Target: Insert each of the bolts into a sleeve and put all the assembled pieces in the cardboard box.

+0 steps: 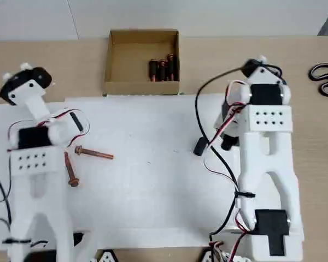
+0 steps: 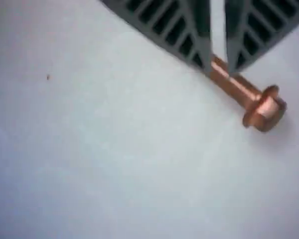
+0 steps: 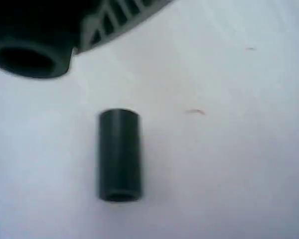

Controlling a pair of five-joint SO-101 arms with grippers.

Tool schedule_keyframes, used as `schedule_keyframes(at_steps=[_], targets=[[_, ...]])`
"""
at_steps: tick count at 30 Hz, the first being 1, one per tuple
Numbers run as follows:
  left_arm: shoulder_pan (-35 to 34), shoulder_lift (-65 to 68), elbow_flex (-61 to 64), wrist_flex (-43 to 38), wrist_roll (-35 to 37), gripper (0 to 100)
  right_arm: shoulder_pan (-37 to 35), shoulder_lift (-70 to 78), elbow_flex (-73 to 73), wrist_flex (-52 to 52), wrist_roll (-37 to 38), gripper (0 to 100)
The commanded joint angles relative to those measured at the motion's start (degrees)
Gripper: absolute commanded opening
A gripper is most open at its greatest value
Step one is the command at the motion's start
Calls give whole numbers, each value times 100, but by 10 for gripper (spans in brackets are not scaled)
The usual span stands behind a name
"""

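My left gripper (image 2: pixel 218 67) is above the white mat, its dark ribbed fingers (image 2: pixel 184 30) nearly shut and empty over a copper bolt (image 2: pixel 249 97), whose flanged head sticks out past the tips. That bolt (image 1: pixel 71 173) lies by the left arm, and a second bolt (image 1: pixel 94 154) lies just beyond it. My right gripper (image 1: pixel 228 141) holds a black sleeve (image 3: pixel 27 57) with its bore towards the camera. Another black sleeve (image 3: pixel 119 155) lies on the mat near it (image 1: pixel 199 146). The cardboard box (image 1: pixel 120 60) at the back holds several assembled pieces (image 1: pixel 163 69).
A white mat (image 1: pixel 147 191) covers the middle of the wooden table. Scissors (image 1: pixel 323 79) lie at the far right. Black cables (image 1: pixel 208 131) from the right arm loop over the mat beside the loose sleeve.
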Motion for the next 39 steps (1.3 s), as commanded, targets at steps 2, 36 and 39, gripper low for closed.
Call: schedule_keyframes(at_steps=[2,36,39], targets=[[-9,343,-286,-141,1345,8,207,-593,360,-295,9,3],[114,2268,-242,-835,1389,164,198,-2018,3042,-2686,44,3],[352,2268,-242,-853,1389,164,207,-2009,3042,-2686,44,3]])
